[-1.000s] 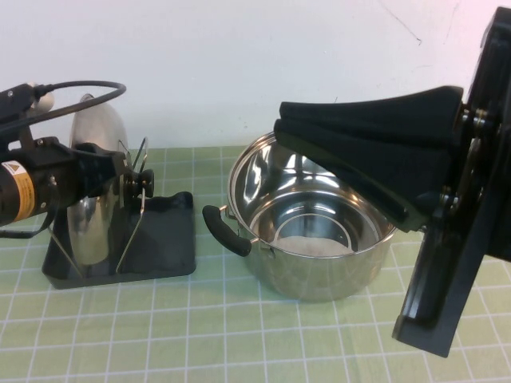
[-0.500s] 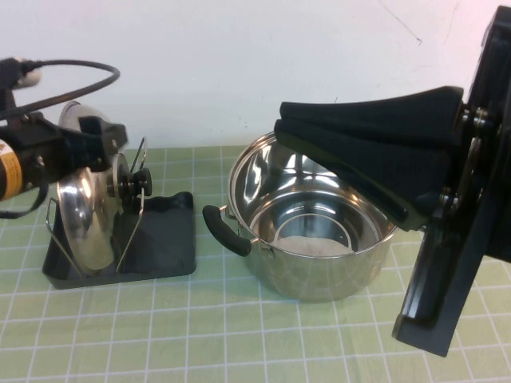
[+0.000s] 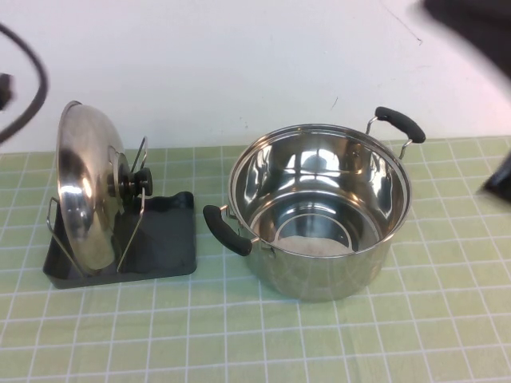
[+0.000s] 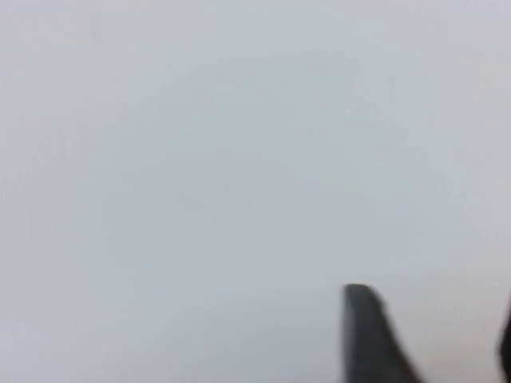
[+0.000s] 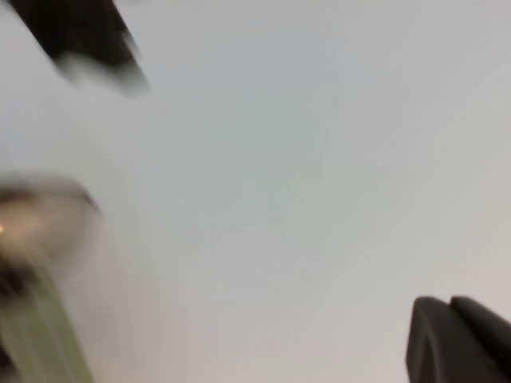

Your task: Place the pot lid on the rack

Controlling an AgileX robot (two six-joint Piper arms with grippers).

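While pot lid [image 3: 86,187] stands racked, grippers apart, raised

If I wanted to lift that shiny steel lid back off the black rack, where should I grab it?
Probably the black knob: the domed steel lid stands on edge in the black rack, knob facing the pot, so come from that side. Neither gripper is clearly visible.

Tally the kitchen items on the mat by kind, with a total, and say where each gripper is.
Pot lid: 1
Rack: 1
Pot: 1
Total: 3
Left gripper: faces the blank wall.
Right gripper: faces the wall too.
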